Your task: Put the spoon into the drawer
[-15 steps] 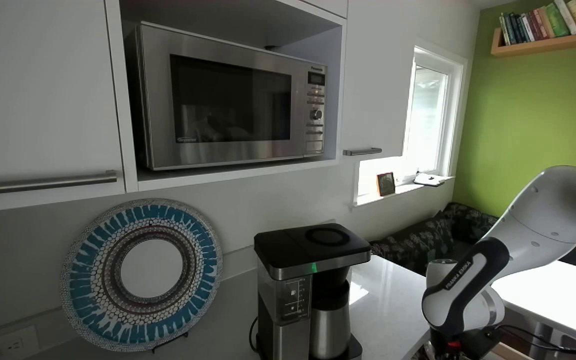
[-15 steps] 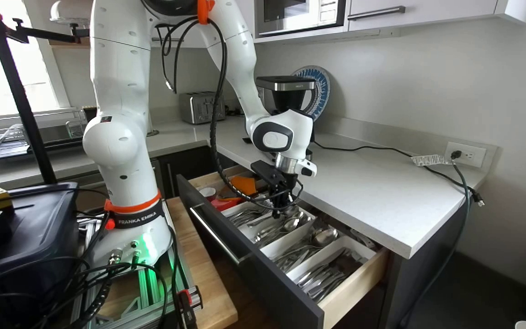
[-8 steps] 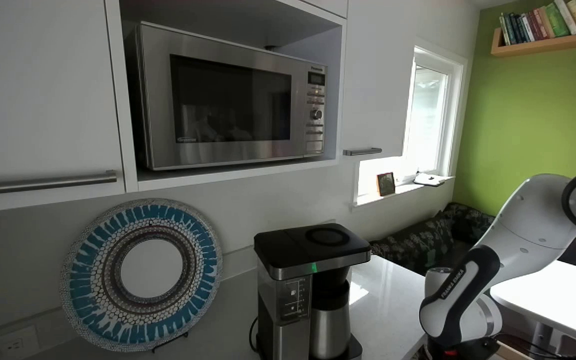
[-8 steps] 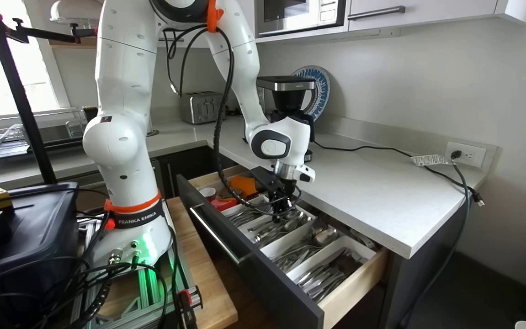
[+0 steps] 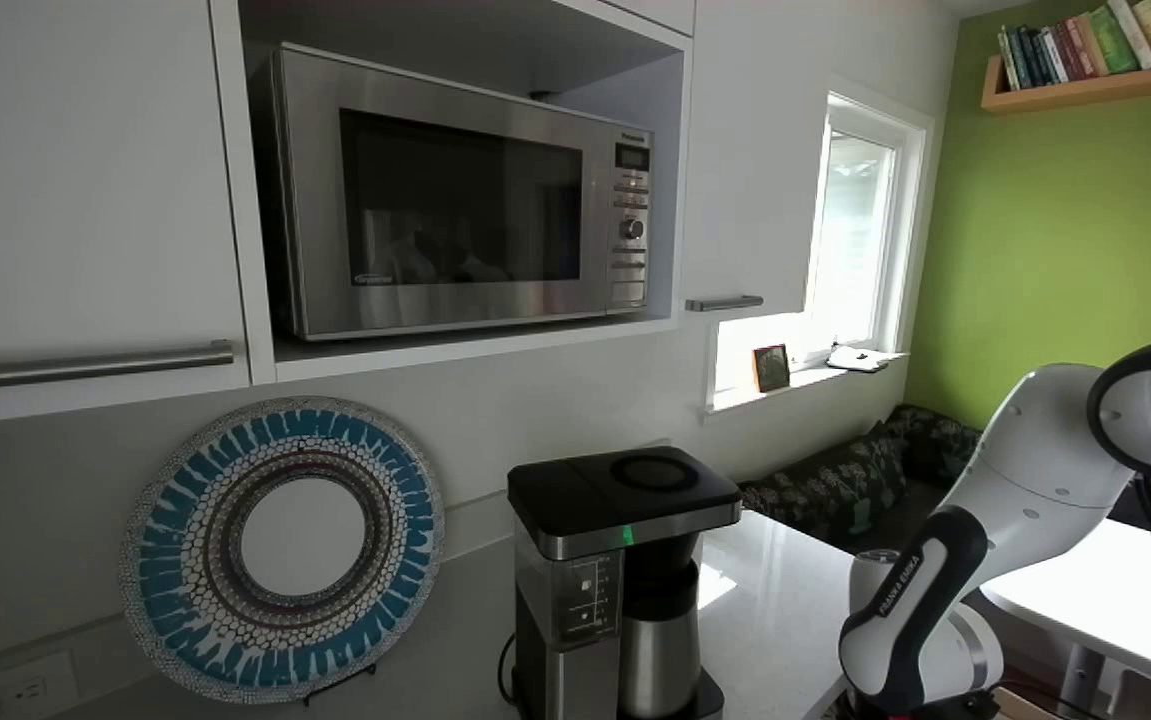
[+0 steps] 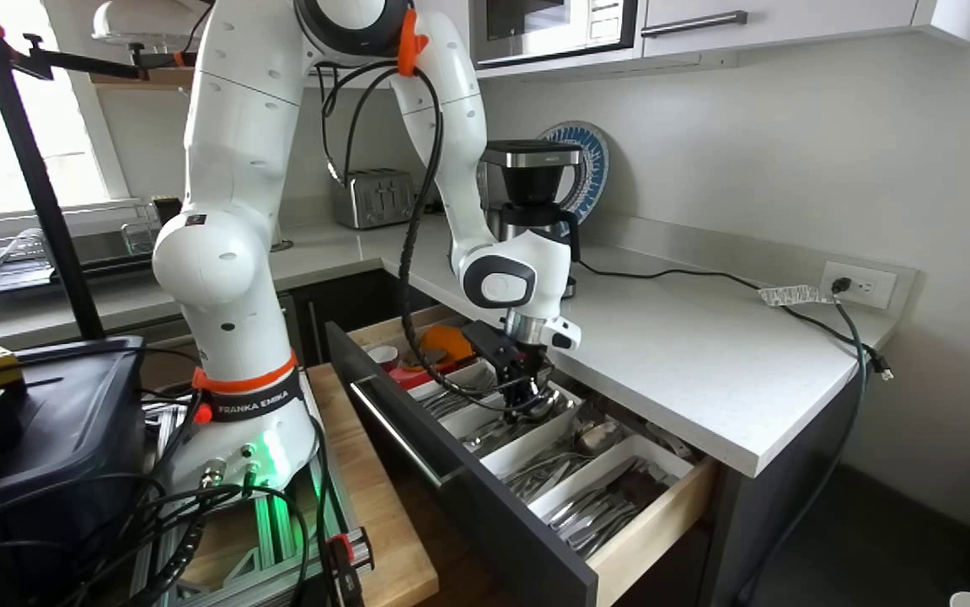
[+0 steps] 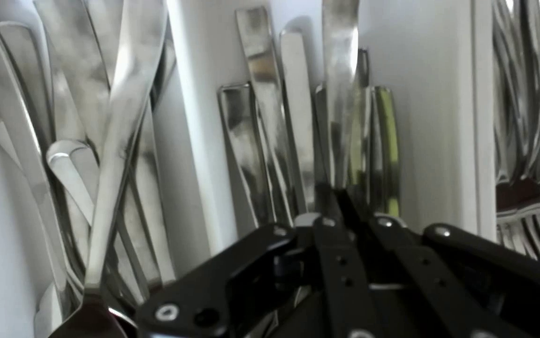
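Observation:
The dark-fronted drawer (image 6: 501,524) is pulled open, with white cutlery compartments inside. My gripper (image 6: 520,413) is low inside it, over the compartment second from the left, where spoon bowls lie towards the counter. In the wrist view my gripper (image 7: 338,193) has its fingers close together. A bright metal handle, the spoon (image 7: 340,70), runs from the top edge down between the fingertips and lies above the other handles. Its bowl is hidden under the gripper. Several other handles (image 7: 267,80) lie below in the same compartment.
Forks (image 7: 532,84) lie in the compartment on the right, and mixed cutlery (image 7: 119,117) on the left, behind white dividers (image 7: 199,122). The countertop (image 6: 661,337) overhangs the drawer's back edge. A coffee maker (image 6: 533,169) stands behind the arm. A black cable (image 6: 407,287) hangs along the arm.
My gripper has come down a little, deeper into the spoon compartment. The upper arm has swung forward and down. The drawer has not moved.

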Robot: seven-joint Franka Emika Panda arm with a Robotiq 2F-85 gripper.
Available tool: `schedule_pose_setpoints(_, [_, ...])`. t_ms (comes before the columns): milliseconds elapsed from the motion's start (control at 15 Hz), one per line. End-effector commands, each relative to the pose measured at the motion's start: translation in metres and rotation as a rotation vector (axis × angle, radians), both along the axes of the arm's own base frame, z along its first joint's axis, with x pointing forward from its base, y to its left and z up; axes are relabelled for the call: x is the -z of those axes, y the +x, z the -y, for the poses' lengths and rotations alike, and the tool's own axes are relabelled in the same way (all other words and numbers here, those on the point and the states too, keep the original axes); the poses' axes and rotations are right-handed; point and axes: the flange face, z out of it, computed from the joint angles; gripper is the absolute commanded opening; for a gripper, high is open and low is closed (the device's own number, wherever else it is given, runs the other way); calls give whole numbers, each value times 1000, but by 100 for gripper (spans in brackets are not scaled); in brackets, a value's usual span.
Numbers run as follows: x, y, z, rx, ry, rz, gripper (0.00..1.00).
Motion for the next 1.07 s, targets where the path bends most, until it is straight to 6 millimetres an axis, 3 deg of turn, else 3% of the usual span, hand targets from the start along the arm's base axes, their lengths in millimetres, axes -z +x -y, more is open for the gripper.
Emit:
schedule_pose_setpoints(0, [8, -4, 7, 2, -19, 2, 2])
schedule_pose_setpoints(133, [5, -7, 15, 8, -20, 9, 34])
schedule_pose_setpoints(667, [-37, -21, 31, 46, -3, 66, 93])
schedule_pose_setpoints(733, [-43, -24, 33, 53, -5, 71, 99])
schedule_pose_setpoints(1000, [-82, -38, 48, 63, -16, 134, 100])
